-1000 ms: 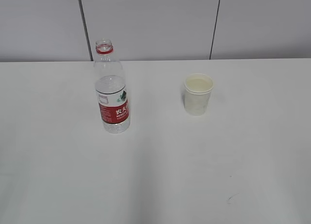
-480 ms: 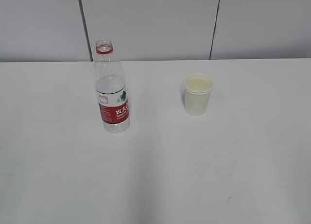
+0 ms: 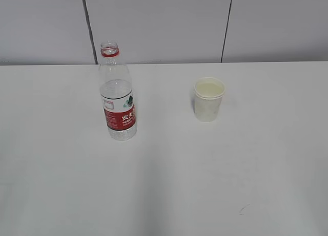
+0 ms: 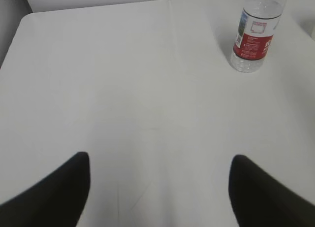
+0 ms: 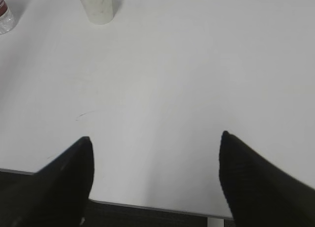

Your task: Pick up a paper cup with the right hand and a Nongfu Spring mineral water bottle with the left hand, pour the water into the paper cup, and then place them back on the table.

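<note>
The Nongfu Spring bottle (image 3: pixel 118 95) stands upright and capless on the white table (image 3: pixel 205 169), left of centre. It also shows at the top right of the left wrist view (image 4: pixel 253 35). The white paper cup (image 3: pixel 208 99) stands upright to its right, and at the top left of the right wrist view (image 5: pixel 98 5). My left gripper (image 4: pixel 160 160) is open and empty, well short of the bottle. My right gripper (image 5: pixel 155 141) is open and empty above the table's near edge, far from the cup. Neither gripper shows in the exterior view.
A grey panelled wall (image 3: pixel 164 26) stands behind the table. The table's near edge (image 5: pixel 162 207) runs under the right gripper. A small dark scuff (image 3: pixel 243 209) marks the tabletop at the front right.
</note>
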